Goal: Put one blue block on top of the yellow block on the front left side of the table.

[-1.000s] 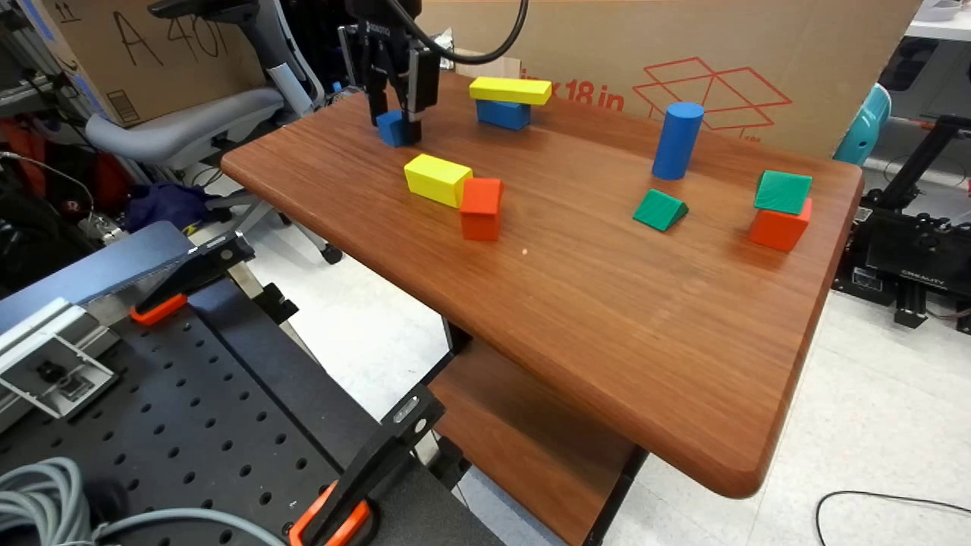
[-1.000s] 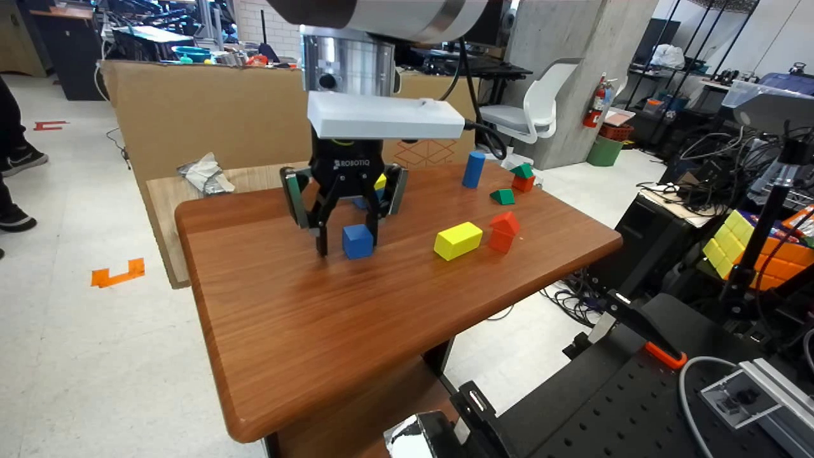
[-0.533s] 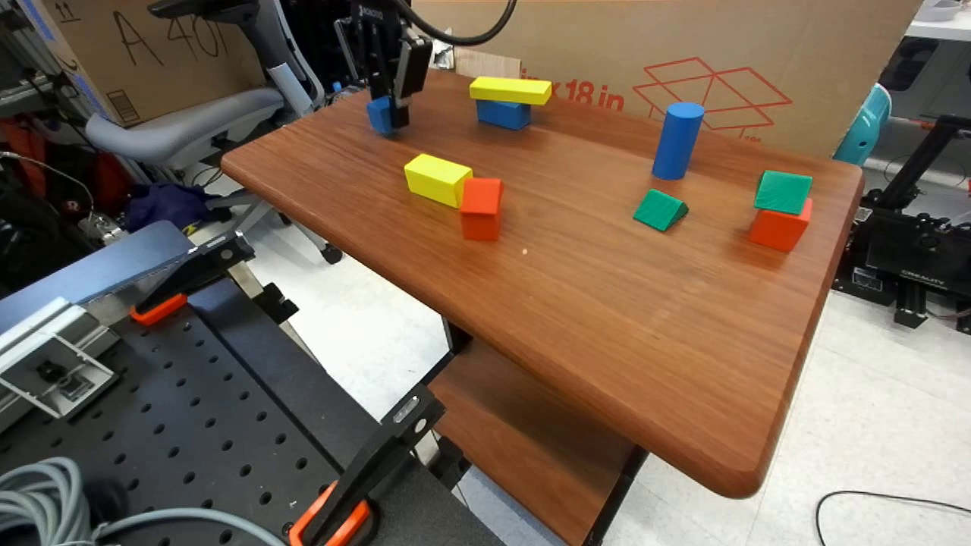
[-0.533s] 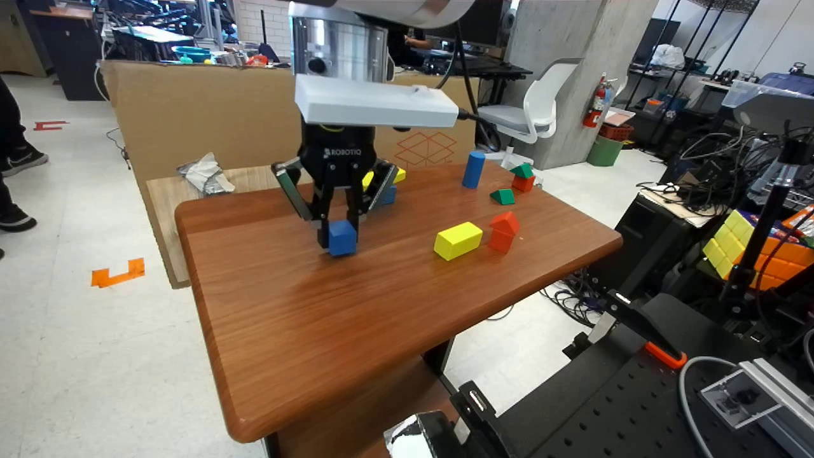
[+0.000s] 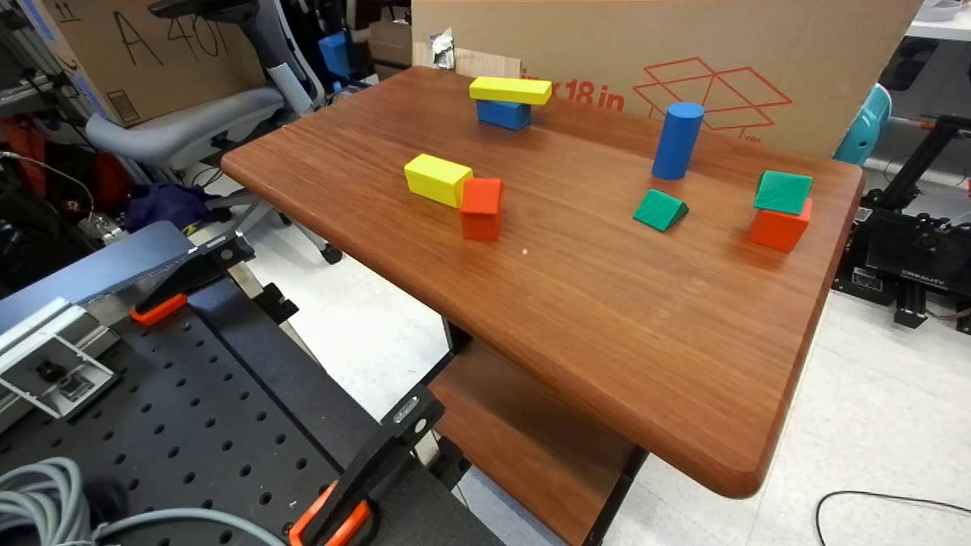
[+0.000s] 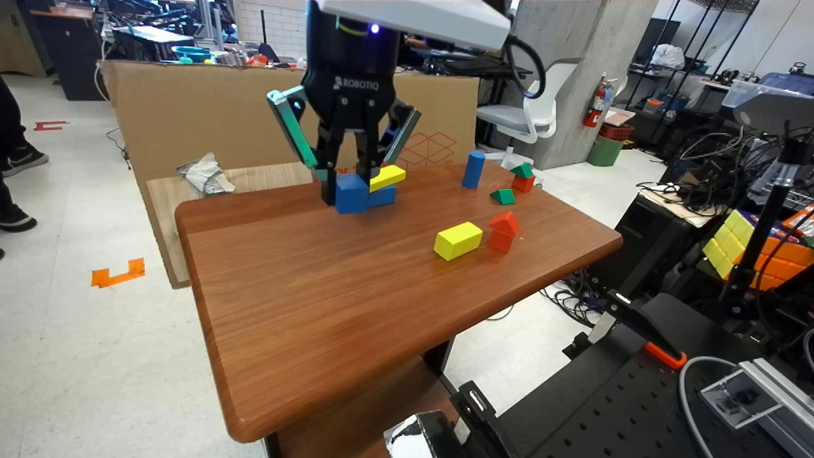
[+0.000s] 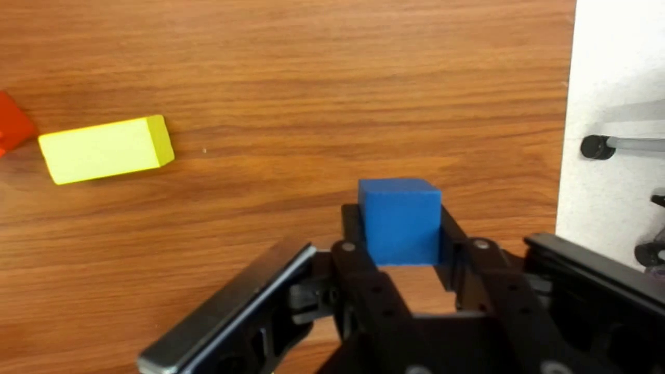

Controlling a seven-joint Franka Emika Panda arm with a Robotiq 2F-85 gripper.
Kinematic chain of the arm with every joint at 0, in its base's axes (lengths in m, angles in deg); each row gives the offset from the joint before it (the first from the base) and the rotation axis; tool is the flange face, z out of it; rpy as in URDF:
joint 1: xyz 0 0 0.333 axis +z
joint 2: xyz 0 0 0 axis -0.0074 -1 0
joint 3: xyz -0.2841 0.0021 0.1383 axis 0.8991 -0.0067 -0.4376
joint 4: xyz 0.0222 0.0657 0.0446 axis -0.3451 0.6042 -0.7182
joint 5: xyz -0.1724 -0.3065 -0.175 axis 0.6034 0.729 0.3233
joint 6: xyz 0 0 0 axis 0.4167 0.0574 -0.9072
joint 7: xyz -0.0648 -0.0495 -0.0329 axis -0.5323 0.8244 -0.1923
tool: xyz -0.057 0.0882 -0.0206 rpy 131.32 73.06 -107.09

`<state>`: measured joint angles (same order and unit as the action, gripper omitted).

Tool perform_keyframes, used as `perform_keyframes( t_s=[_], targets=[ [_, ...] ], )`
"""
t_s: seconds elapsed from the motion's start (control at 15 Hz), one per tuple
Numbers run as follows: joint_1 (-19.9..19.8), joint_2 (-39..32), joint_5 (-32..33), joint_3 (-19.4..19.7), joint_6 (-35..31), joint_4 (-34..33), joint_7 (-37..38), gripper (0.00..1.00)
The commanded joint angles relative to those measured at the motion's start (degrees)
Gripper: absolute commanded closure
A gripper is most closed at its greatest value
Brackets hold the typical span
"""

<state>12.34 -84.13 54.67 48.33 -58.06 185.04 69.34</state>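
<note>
The blue block (image 6: 351,194) is held in my gripper (image 6: 347,186), raised above the table (image 6: 286,305). In the wrist view the gripper (image 7: 400,228) has a finger on each side of the blue block (image 7: 402,226), touching it. In an exterior view the blue block (image 5: 334,54) shows high past the table's far left corner; the gripper is hard to make out there. The yellow block (image 5: 434,180) lies flat on the table, apart from the gripper. It also shows in an exterior view (image 6: 458,241) and at left in the wrist view (image 7: 101,151).
A red block (image 5: 481,208) stands close beside the yellow block. A long yellow bar (image 5: 510,90) rests on a blue piece (image 5: 503,114). A blue cylinder (image 5: 677,142), a green wedge (image 5: 661,210) and a green-on-red stack (image 5: 781,220) stand farther off. Cardboard (image 6: 216,114) borders the table.
One second ago the gripper was around the blue block at the table with a gap to one finger. It has since closed on the block and lifted it well up. The yellow block has not moved.
</note>
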Motion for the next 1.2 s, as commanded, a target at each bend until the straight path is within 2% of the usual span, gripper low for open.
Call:
perform_keyframes(
  t_s=[0.0, 0.27, 0.53, 0.87, 1.13],
  targets=[
    [-2.0, 7.3, -0.2, -0.1, 0.8, 6.5, -2.7, 0.92],
    [-5.9, 9.2, -0.9, 1.1, 2.1, 7.2, -8.2, 0.92],
    [-9.0, 7.0, 0.7, 2.7, 4.6, 5.2, -12.2, 0.92],
    [-8.8, 3.7, 5.3, 3.7, 7.0, 5.4, -11.5, 0.92],
    [-8.7, 1.5, 7.7, 3.9, 6.3, 4.6, -11.4, 0.92]
  ],
)
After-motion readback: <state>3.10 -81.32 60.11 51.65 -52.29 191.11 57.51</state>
